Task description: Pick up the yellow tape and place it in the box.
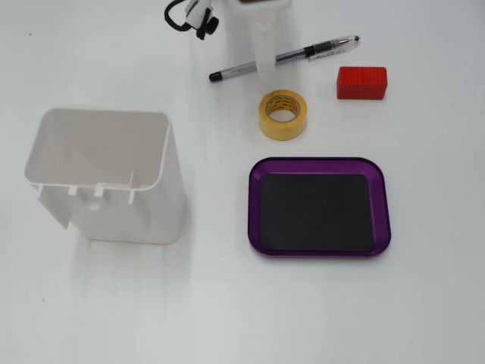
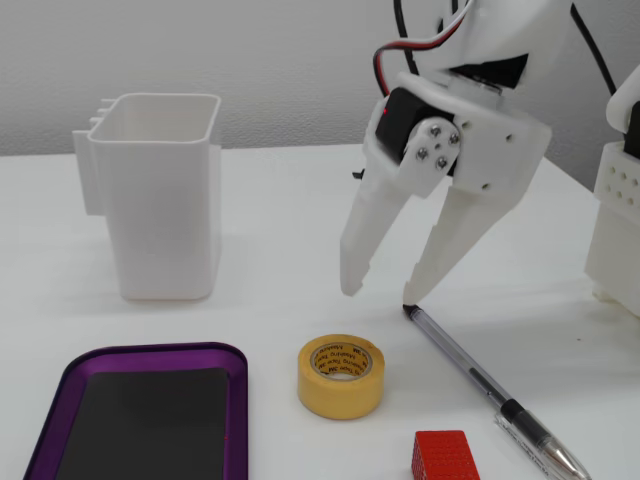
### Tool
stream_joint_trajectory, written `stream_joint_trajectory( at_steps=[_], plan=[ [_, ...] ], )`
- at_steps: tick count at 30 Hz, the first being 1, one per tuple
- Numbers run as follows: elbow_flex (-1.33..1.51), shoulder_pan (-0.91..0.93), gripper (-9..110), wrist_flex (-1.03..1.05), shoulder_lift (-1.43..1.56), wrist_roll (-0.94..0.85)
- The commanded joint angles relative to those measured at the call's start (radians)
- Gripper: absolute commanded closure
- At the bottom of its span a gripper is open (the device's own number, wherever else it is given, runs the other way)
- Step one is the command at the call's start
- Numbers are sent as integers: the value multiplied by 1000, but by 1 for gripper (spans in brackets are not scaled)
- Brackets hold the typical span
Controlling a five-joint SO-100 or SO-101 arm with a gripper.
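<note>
Only in a fixed view taken from table level did the white two-finger gripper (image 2: 378, 292) show whole: its two long tapered fingers pointed downward and stood spread apart, holding nothing, one tip near the back end of the clear ballpoint pen with a black grip (image 2: 490, 388), the other hanging free above the white table (image 2: 270, 250). From above, in a fixed view, just a white part of the arm (image 1: 261, 34) crossed over the pen (image 1: 284, 57) at the top edge, so the fingers' spread could not be read there. That top-down picture laid out the spacing instead: the small roll of yellow masking tape with a tan core (image 1: 283, 114) lay flat just above the shallow purple tray with a black floor (image 1: 319, 205), apart from it, with the red ribbed rectangular block (image 1: 362, 83) near the roll and the tall white plastic bin (image 1: 106, 174) well off to the left. At table level the tape (image 2: 341, 376) sat between tray (image 2: 150, 356) and block (image 2: 441, 456), below and in front of the fingers, untouched.
</note>
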Motion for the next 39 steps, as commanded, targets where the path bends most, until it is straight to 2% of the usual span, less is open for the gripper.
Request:
stream_joint_trajectory(
  at_steps=[1,9,21,30,39],
  plan=[
    [-40,-8,88,-28,-103,2],
    [-40,-6,88,-124,-282,2],
    [-44,-12,88,-118,-296,11],
    [-225,-14,88,63,-295,12],
    [-239,-15,88,66,-296,14]
  ],
)
